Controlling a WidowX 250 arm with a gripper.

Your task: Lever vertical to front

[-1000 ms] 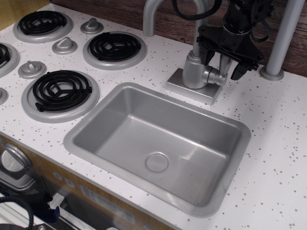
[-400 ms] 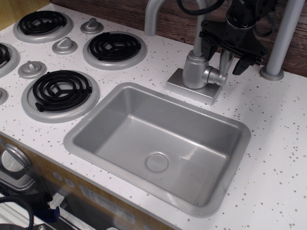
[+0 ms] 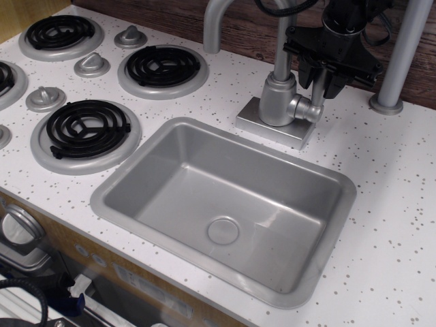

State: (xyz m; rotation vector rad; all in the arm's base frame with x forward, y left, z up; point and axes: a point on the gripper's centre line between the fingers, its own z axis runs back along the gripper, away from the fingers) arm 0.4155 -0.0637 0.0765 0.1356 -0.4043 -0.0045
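Observation:
The lever [image 3: 317, 92] is a slim silver-grey stick that stands upright from a small round hub [image 3: 308, 109] on the right side of the faucet body [image 3: 278, 99]. My black gripper [image 3: 319, 79] comes down from above at the back right. Its two fingers [image 3: 334, 83] sit close against either side of the stick's upper part, shut on it. The top end of the stick is hidden between the fingers.
The curved spout pipe [image 3: 216, 20] rises left of the faucet. The grey sink basin [image 3: 225, 197] lies in front. A grey pole [image 3: 402, 54] stands just right of the gripper. Black burners [image 3: 162, 67] and cone knobs [image 3: 91, 64] are at the left. A wooden wall [image 3: 238, 30] is behind.
The gripper's fingers have closed from wide open to tight around the lever stick, and the gripper has risen slightly. The lever still stands upright.

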